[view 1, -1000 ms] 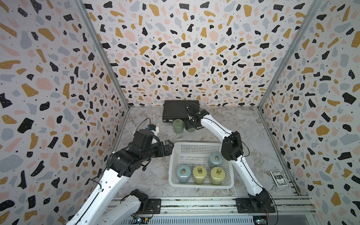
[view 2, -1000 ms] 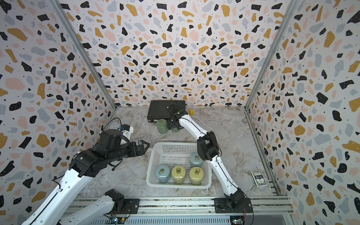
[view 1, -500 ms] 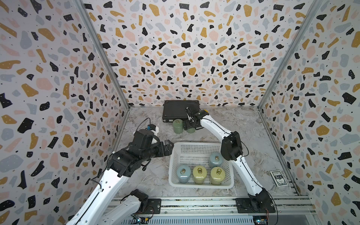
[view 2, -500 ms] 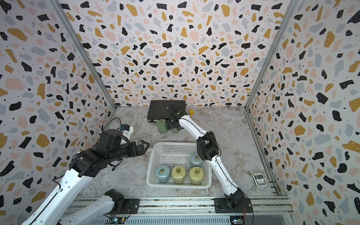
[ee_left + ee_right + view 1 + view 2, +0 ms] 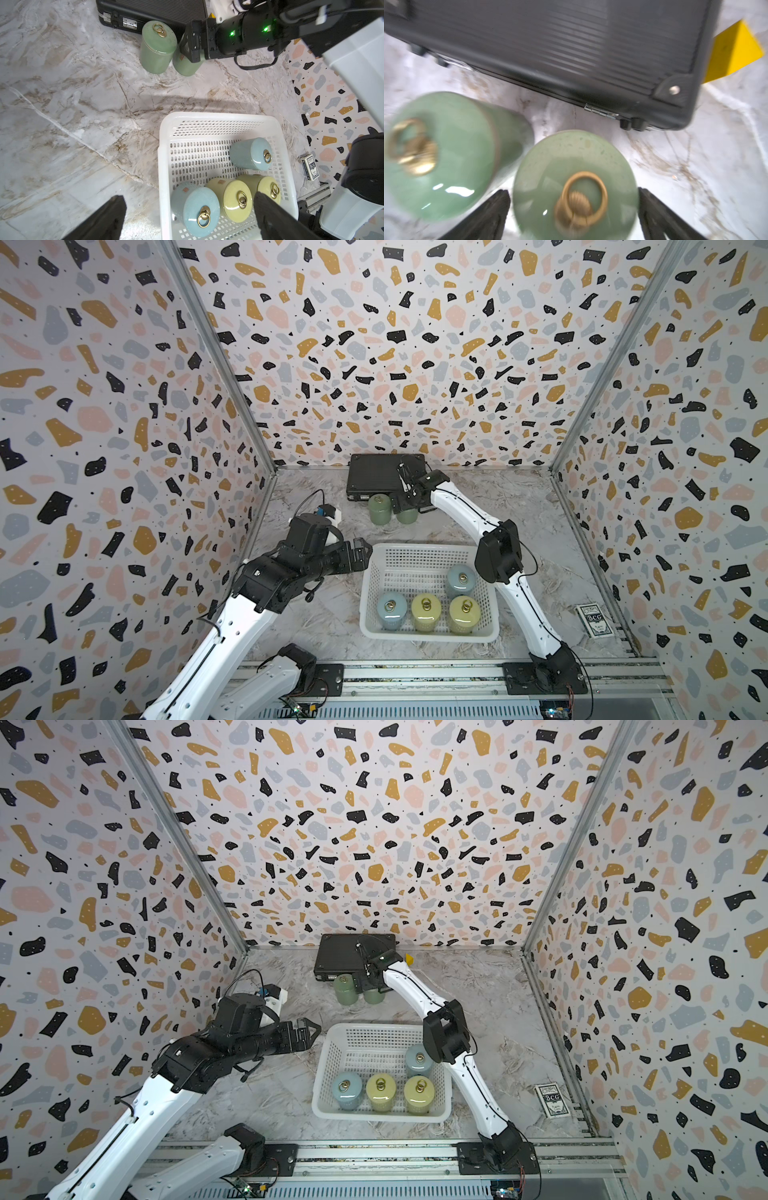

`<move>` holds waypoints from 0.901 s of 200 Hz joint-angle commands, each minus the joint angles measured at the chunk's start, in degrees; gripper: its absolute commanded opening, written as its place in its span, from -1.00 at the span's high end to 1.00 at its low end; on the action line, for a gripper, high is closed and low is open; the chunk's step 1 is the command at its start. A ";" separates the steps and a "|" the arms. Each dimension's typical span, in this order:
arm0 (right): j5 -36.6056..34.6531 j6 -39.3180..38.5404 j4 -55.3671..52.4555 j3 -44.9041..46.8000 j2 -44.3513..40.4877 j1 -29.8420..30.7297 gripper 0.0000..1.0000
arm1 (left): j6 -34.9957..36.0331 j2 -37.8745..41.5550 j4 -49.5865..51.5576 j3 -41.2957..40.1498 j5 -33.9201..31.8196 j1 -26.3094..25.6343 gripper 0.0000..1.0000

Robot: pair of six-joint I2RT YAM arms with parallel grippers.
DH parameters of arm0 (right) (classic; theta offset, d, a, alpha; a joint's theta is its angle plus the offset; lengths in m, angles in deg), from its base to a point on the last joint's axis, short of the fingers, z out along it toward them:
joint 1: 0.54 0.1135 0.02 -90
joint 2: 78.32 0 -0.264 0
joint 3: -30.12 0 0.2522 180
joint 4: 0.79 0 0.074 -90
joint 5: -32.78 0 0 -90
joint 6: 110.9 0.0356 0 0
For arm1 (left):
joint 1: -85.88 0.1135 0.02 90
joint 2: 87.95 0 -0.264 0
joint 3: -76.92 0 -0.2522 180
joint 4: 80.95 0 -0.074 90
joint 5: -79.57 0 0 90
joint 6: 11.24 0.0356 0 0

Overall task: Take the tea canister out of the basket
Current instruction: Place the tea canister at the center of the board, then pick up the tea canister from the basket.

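Observation:
The white basket (image 5: 428, 637) (image 5: 380, 1117) (image 5: 164, 166) holds two blue tea canisters (image 5: 392, 610) (image 5: 460, 578) and two yellow ones (image 5: 425, 611) (image 5: 464, 612), all upright. Two green canisters (image 5: 380, 509) (image 5: 374, 995) stand on the table beyond the basket, by the black case. My right gripper (image 5: 406, 504) (image 5: 573, 194) is open, with the right-hand green canister (image 5: 575, 176) between its fingers and a narrow gap on each side. My left gripper (image 5: 362, 551) (image 5: 189, 197) is open and empty, hovering at the basket's far left corner.
A black hard case (image 5: 382, 479) lies against the back wall, with a yellow wedge (image 5: 409, 958) at its right corner. A card deck (image 5: 592, 620) lies at the front right. Patterned walls close in three sides.
The right gripper's jaws have spread apart, letting go of the green canister, which now stands on the table. The left arm has not moved.

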 commanded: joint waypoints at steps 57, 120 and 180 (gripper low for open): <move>-1.03 1.39 -4.72 22.21 -28.92 0.14 -0.99 | 3.64 -1.53 -1.32 1.08 6.05 -0.10 -1.00; 1.04 5.58 -6.94 46.81 -48.82 0.21 -0.99 | 4.57 -3.75 -5.23 -2.07 13.36 -2.61 -1.00; 4.13 12.01 -10.12 63.85 -61.55 2.06 -0.99 | 3.81 -8.53 -7.73 -2.43 11.54 -10.83 -1.00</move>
